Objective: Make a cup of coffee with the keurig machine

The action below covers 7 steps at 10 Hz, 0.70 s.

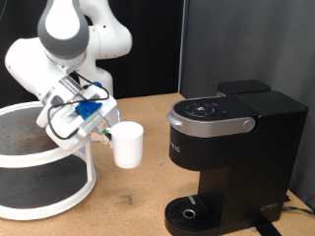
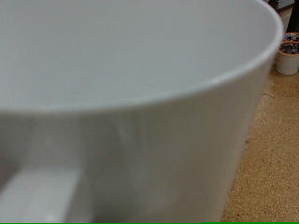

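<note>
Exterior view first: my gripper is hanging above the middle of the tabletop, between the white round two-tier rack at the tabletop's left edge and the keurig machine toward its right edge. My fingers are closing on the cup from its left side, gripping it by its handle, and the cup is sitting upright with its mouth facing up, clear of the rack and well apart from the machine. How wide my fingers are standing I cannot judge beyond the fact that the cup's handle is between them. The keurig machine is standing with its lid down, silver rim and buttons facing up, and its round drip base is lying near the tabletop's front edge.

Wrist view: the cup is filling nearly the whole picture, its white wall and curved rim pressing close to my camera. Past it, bare wood-grain tabletop is showing, and a small pod is sitting far off near the tabletop's edge.
</note>
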Tool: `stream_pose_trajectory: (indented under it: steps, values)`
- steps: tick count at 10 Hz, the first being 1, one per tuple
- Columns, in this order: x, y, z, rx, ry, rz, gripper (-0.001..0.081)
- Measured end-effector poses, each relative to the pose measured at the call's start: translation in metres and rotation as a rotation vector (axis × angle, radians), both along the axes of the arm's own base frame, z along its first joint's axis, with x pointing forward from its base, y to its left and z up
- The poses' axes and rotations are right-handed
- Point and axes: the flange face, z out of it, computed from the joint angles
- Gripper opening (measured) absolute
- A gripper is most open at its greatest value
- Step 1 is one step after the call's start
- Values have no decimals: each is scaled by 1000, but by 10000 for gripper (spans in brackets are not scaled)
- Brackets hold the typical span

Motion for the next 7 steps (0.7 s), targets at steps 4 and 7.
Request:
stream_pose_trajectory:
  steps: [4,7]
  values:
    - [20,16,-38,-49,22,-14,71]
    - [41,26,-58,-63,21,-29,71]
